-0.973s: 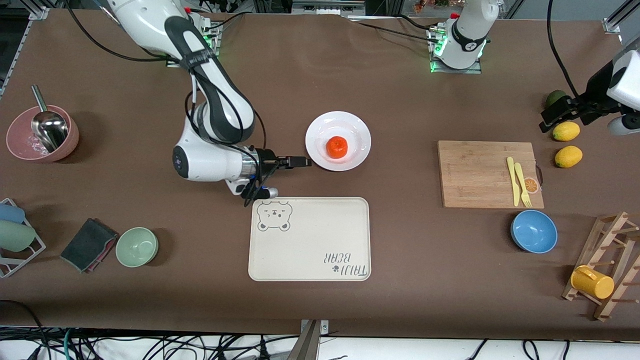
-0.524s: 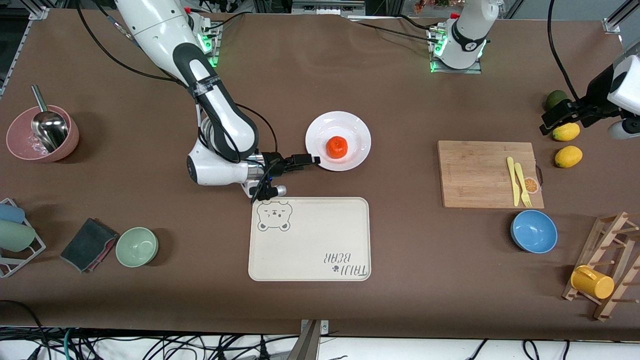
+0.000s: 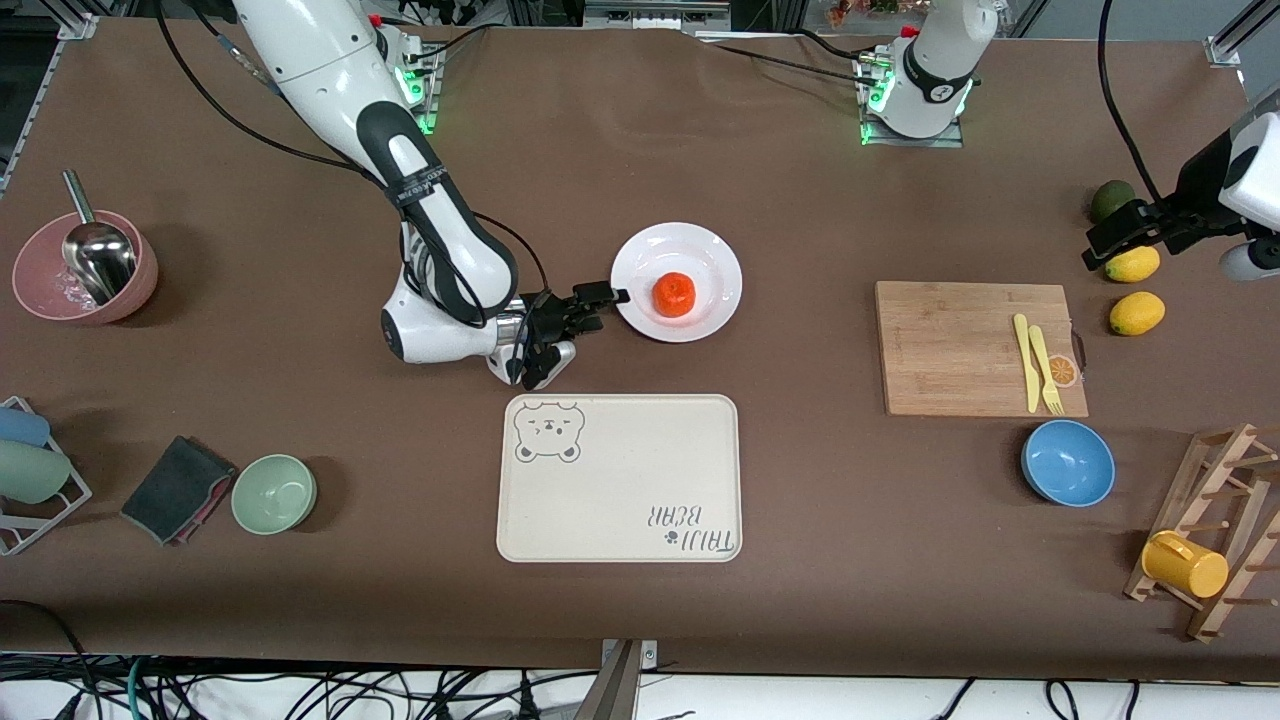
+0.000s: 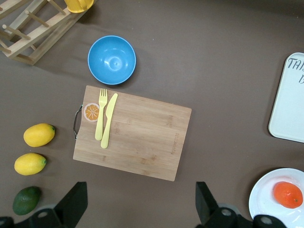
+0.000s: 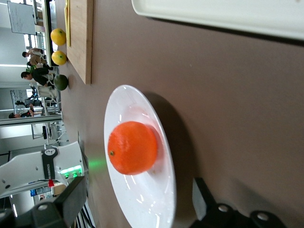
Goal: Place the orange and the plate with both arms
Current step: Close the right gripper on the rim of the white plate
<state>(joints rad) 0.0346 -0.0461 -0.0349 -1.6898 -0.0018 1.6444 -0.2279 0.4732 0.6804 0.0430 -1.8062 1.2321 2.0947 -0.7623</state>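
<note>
Plate (image 3: 700, 242) holds the orange (image 3: 675, 294); my open right gripper (image 3: 605, 296) nears its rim, left gripper (image 3: 1108, 238) spread well apart.

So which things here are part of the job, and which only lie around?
Job: orange on the plate; open right gripper nearing the plate's rim; open left gripper over the lemons.
Lying about: bear tray, cutting board, blue bowl, green bowl.
</note>
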